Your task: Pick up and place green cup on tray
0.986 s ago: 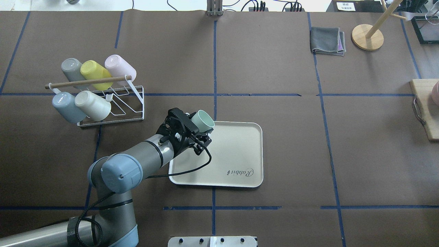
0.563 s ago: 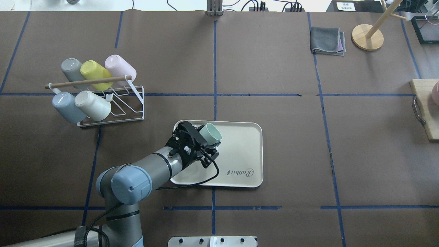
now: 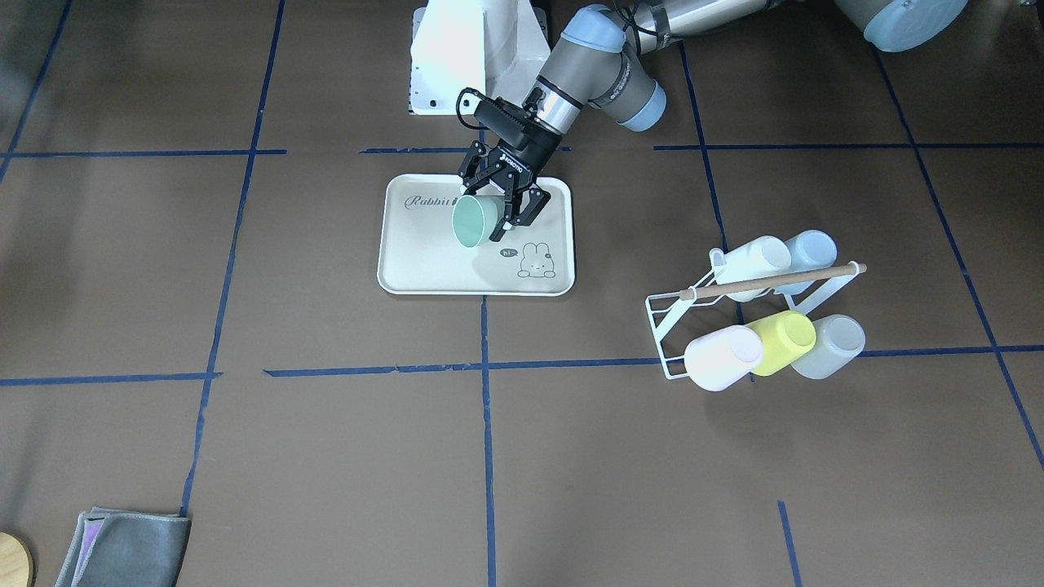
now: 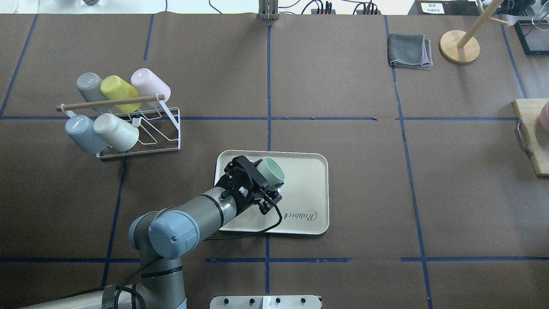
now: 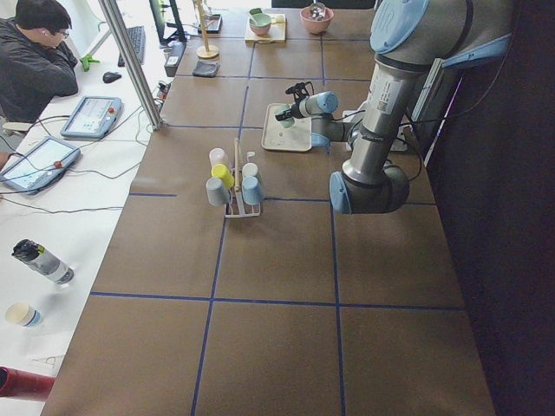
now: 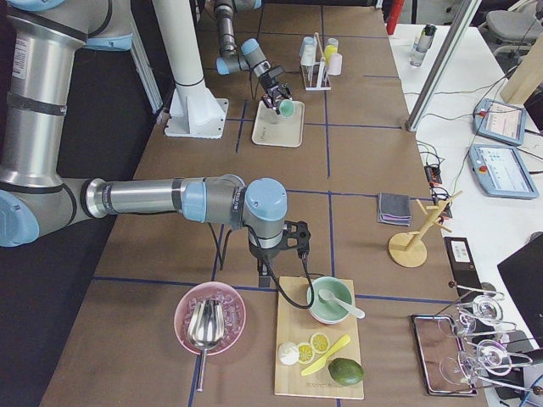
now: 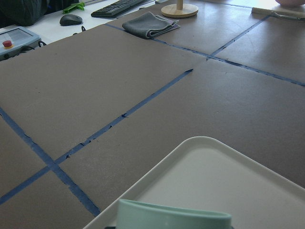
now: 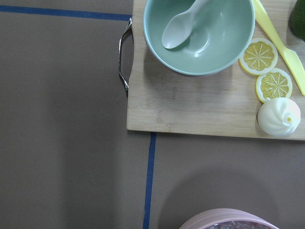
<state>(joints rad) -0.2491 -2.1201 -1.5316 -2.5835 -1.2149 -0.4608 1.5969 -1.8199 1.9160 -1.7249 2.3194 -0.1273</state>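
Over the last second the left arm swung in from the tray's far left corner, carrying the green cup [image 4: 273, 171] towards the middle. The cup was now over the left half of the tray [image 4: 306, 184] rather than at its rim. That suggested the carry was nearly done, with righting, lowering and release still to come. The left gripper [image 4: 266, 179] had its jaws wide apart around the cup's body. The cup was tipped almost on its side, its mouth facing away from the robot, and seemed to hang clear of the tray floor, though contact could not be ruled out. The forearm reached forward low with the wrist angled down. The right gripper [image 6: 264, 263] hung well apart, near a wooden board [image 6: 293, 320]; its jaws were wide open.
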